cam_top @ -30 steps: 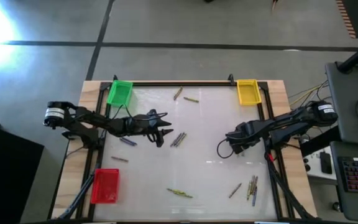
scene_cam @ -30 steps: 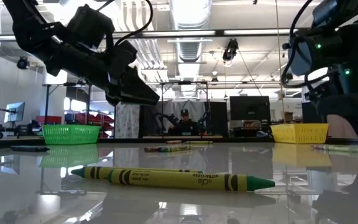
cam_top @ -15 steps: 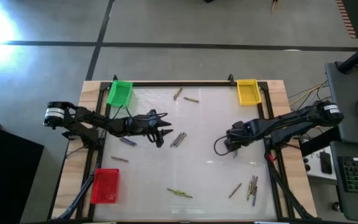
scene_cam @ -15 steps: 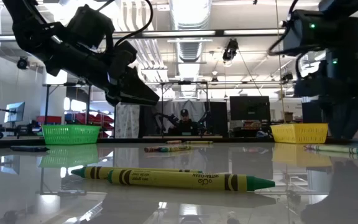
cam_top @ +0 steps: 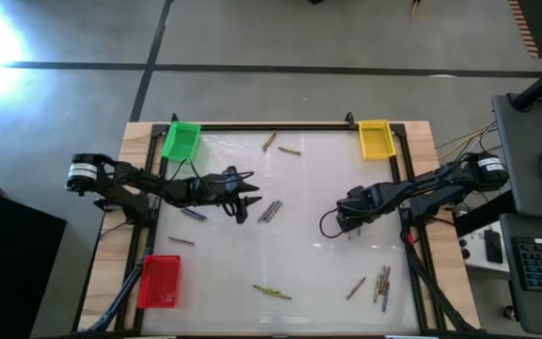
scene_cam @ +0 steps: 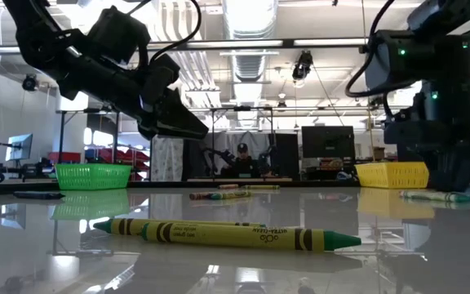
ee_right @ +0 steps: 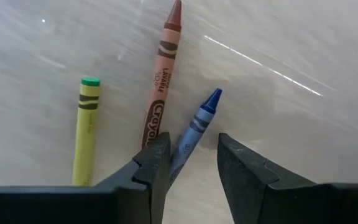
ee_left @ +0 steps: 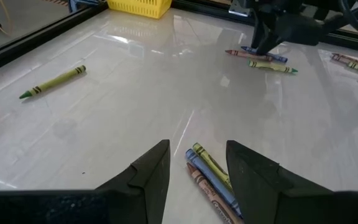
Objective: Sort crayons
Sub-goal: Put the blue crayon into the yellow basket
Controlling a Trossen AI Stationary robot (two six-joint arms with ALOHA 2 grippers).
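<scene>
While the left hand (cam_top: 243,196) hangs released beside its own crayon cluster (cam_top: 270,210), the right hand (ee_right: 190,165) is nearer a pick.
Rt hand released, low over worktop (cam_top: 299,245); blue crayon (ee_right: 194,127) lies between its fingers, long axis angled away, tip pointing off from hand, w/ brown crayon (ee_right: 160,84) just beside.

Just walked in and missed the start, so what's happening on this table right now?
Two robot arms are sorting crayons scattered on a white table with green, yellow and red bins at its edges. The right gripper is low over a blue crayon, fingers open astride it, beside a brown and a yellow-green one. The left gripper hovers open over another small cluster. Nothing is gripped yet.
</scene>
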